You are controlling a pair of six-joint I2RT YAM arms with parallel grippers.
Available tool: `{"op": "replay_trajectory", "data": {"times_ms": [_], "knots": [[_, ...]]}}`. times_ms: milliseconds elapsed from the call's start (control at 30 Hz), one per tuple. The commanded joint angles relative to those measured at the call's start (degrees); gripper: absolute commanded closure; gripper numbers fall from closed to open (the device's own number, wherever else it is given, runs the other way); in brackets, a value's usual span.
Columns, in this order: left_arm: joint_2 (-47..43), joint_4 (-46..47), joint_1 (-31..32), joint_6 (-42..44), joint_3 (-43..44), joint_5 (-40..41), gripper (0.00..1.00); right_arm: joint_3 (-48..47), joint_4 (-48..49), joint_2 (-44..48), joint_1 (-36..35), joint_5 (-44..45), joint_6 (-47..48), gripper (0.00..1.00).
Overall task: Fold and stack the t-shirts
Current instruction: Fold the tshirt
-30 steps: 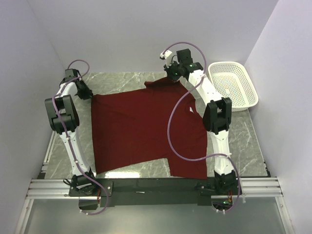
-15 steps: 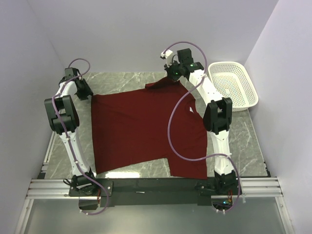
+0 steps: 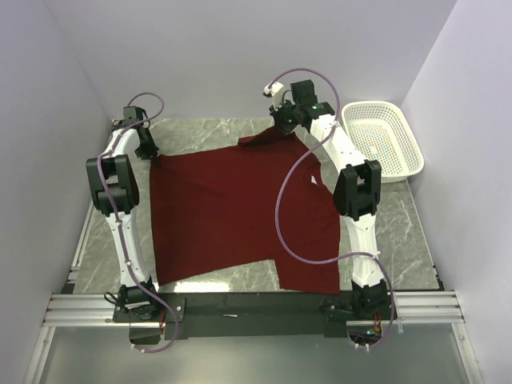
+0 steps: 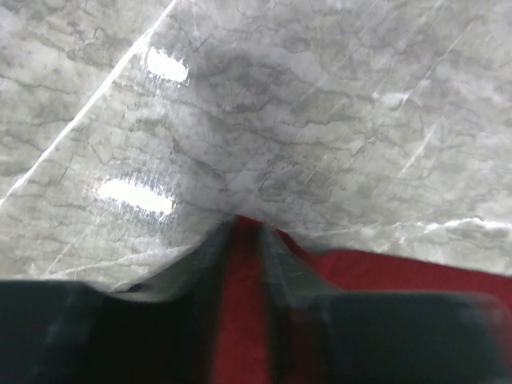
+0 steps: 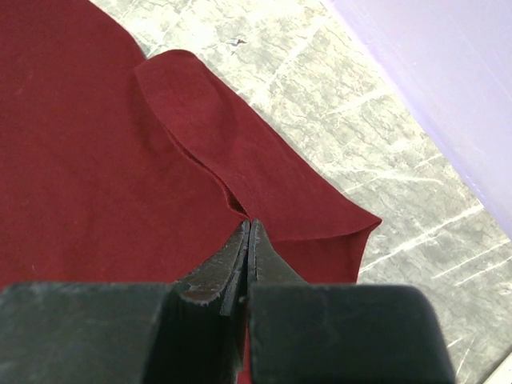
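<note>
One shirt (image 3: 232, 208) is lying spread flat on the table (image 3: 200, 132), its near side edge sitting just beyond the arm bases. Nothing in that near half is differing from a second ago.

Farther back on the left is where the change is happening. The left gripper (image 3: 148, 150) is arriving from out over the bare marble and is now hanging right at the shirt's far-left corner (image 3: 153, 158). In its wrist view the fingers are standing a little apart with a strip of red cloth showing between them. The picture is blurring there, so I cannot tell whether they are pinching the cloth or only straddling it.

Farthest back on the right, the right gripper (image 5: 248, 228) is staying where it was. Its jaws are pressing together on a fold of the far-right sleeve (image 5: 240, 152), and the cloth there is rising slightly off the table. The basket (image 3: 380, 105) is sitting well apart at the far right, playing no part.

To my eye this is meaning that the first fold is only now being set up. One far corner is already gripped and the other is just being reached. The shirt is not yet folded, so most of the task is remaining. The left grip probably needs confirming before both arms are drawing the far edge toward the near side edge.
</note>
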State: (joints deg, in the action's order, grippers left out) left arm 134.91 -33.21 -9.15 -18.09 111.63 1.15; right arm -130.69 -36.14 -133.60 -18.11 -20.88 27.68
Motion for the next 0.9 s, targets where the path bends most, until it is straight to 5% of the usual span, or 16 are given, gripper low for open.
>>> {"op": "replay_trajectory", "data": {"times_ms": [0,100,433,867], "knots": [[1.4,-3.4,0.6,1.5,0.1,6.5,0.80,0.8,1.0,4.8,0.6,-1.2,-0.6,1.00],[0.6,-2.4,0.4,1.5,-1.4,6.9,0.99,0.7,1.1,5.0,0.9,-1.4,-0.9,1.00],[-4.0,-0.4,0.5,-0.2,0.3,2.4,1.00,-0.7,0.7,5.5,1.8,-1.4,-1.8,1.00],[-14.8,7.5,0.1,-1.2,-8.5,-0.6,1.00,-0.5,5.1,10.5,4.4,-1.4,-8.9,1.00]]}}
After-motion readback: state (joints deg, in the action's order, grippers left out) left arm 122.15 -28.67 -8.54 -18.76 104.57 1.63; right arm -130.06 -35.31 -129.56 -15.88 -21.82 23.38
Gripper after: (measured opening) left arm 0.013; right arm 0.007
